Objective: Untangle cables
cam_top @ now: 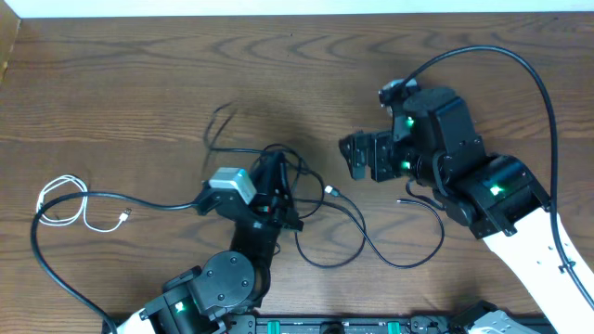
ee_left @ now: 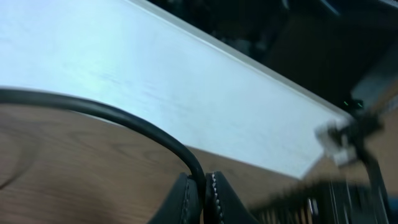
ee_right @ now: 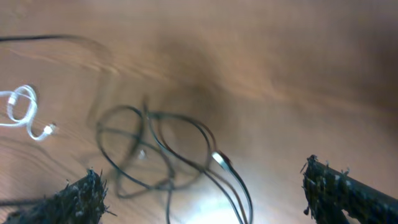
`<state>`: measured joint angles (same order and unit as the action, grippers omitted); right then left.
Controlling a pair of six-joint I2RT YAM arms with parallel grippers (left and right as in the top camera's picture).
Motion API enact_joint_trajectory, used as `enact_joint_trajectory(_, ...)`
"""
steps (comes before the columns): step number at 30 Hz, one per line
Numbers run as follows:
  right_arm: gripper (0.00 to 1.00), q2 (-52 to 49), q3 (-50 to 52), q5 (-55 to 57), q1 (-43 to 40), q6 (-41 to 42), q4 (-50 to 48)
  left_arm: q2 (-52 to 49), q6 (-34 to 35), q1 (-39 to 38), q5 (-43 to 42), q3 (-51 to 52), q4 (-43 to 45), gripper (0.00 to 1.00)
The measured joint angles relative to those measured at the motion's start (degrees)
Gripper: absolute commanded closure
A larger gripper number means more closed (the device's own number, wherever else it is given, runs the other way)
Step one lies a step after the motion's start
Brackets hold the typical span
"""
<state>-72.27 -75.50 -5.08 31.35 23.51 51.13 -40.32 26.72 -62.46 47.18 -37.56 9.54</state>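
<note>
My left arm reaching high over the table [cam_top: 111,83], left tool [ee_left: 201,190] clamped on a black cable [ee_left: 124,119], right tool [ee_right: 202,173] spread wide, tilted downward.

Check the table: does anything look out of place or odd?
Yes. The two black cables lie looped through each other mid-table, a tangle rather than separate cords. The left gripper pinches one black cable; the right gripper hangs open, empty. The white cable sits coiled apart at the left.
</note>
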Motion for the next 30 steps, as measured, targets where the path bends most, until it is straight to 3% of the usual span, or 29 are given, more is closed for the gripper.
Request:
enact_joint_trajectory(4,0.01,-2.38,0.02,-1.20,0.61,3.06,4.83,-0.02,0.00,-0.02,4.39,0.00,1.84,0.92)
enact_joint_trajectory(8,0.01,-4.96,1.38,-6.38,3.45,4.48,1.95,-0.07,-0.15,-0.02,10.73,0.11,6.54,0.92)
enact_joint_trajectory(14,0.01,-6.08,11.45,-11.85,8.33,8.90,-15.21,0.00,-4.33,0.00,16.50,0.33,15.10,0.92)
enact_joint_trajectory(23,0.01,-7.19,27.15,-17.66,9.40,21.07,-43.01,-0.02,-9.49,-0.02,18.40,0.35,17.66,0.93)
enact_joint_trajectory(30,0.01,-7.19,29.99,-20.96,9.97,27.41,-51.45,-0.02,-10.29,0.00,18.80,0.35,17.70,0.92)
